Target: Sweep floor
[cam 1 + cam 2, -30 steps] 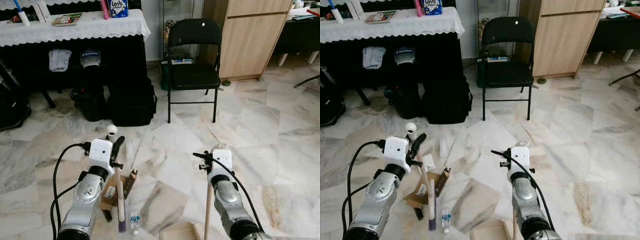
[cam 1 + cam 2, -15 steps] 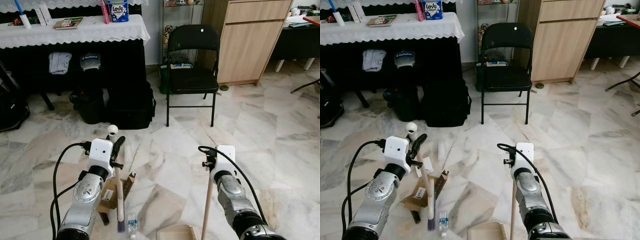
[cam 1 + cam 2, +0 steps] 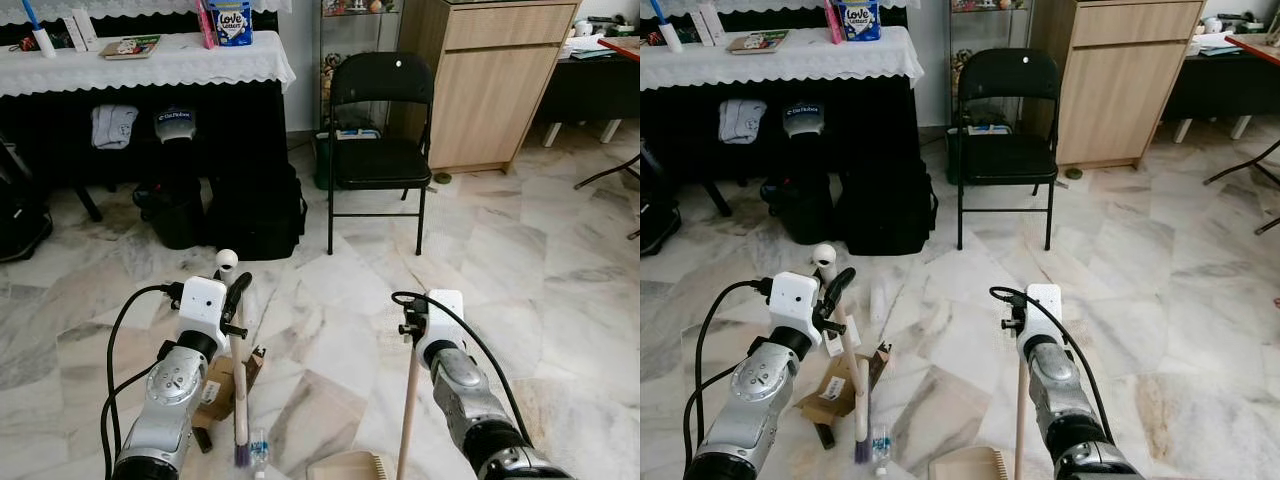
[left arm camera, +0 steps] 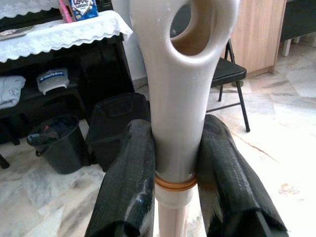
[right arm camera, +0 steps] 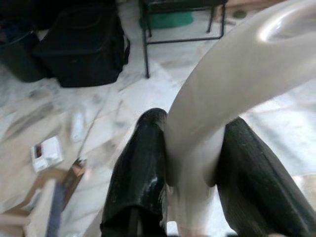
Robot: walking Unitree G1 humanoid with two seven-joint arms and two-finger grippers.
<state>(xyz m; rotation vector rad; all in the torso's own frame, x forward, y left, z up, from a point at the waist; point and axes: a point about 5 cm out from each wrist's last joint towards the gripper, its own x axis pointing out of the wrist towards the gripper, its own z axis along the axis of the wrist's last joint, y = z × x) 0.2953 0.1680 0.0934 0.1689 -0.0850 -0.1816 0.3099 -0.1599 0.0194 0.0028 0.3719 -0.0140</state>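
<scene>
My left gripper (image 3: 232,300) is shut on the cream handle of a broom (image 4: 177,89), just under its ring-shaped end. The broom stands nearly upright, its purple bristles (image 3: 240,455) on the marble floor. Right beside the bristles lie a flattened cardboard box (image 3: 222,378) and a small clear bottle (image 3: 262,445). A white bottle (image 3: 878,298) lies farther ahead. My right gripper (image 5: 192,148) is shut on the curved top of a long dustpan handle (image 3: 405,420). The beige dustpan (image 3: 348,466) rests at the bottom edge, between my arms.
A black folding chair (image 3: 378,120) stands ahead, a wooden cabinet (image 3: 490,80) to its right. Black bags (image 3: 255,210) and a bucket (image 3: 165,210) sit under a table with a white cloth (image 3: 150,60) at the left. Open marble floor spreads to the right.
The whole view has drifted a little, so the camera moved. The dustpan sits lower in the frame. Both grippers keep the same hold on their handles.
</scene>
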